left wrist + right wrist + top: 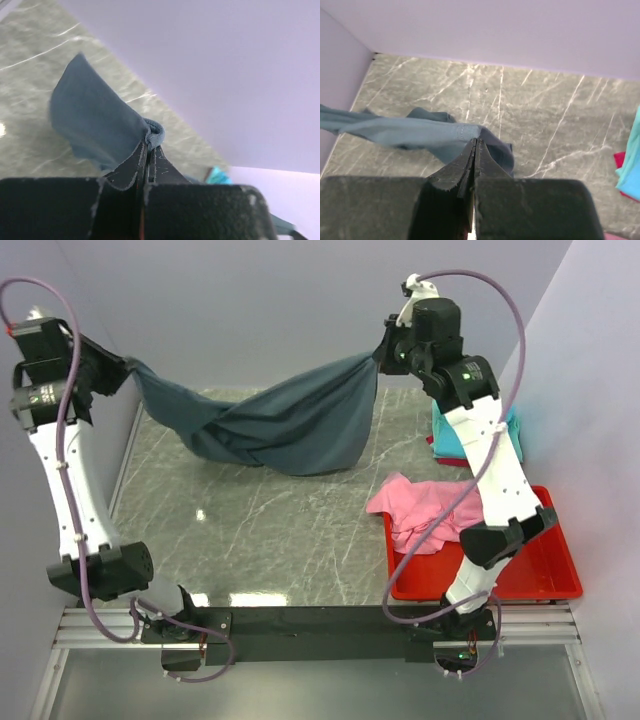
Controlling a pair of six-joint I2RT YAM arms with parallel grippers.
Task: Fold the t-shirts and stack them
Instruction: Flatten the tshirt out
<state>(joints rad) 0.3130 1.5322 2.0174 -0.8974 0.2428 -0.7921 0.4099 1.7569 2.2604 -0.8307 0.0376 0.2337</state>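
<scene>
Near you on the right, you see the pink tee [420, 512] lying over the left rim of the bin [545, 585]. Farther away, the grey tee [285, 425] sags over the table [250, 530]. The left gripper [128, 375] and the right gripper [380, 355] are each clamped on one end of it.

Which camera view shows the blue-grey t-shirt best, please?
The top external view: the whole blue-grey t-shirt spans between the left claw and the right claw. Each wrist view shows only part of the shirt.
</scene>
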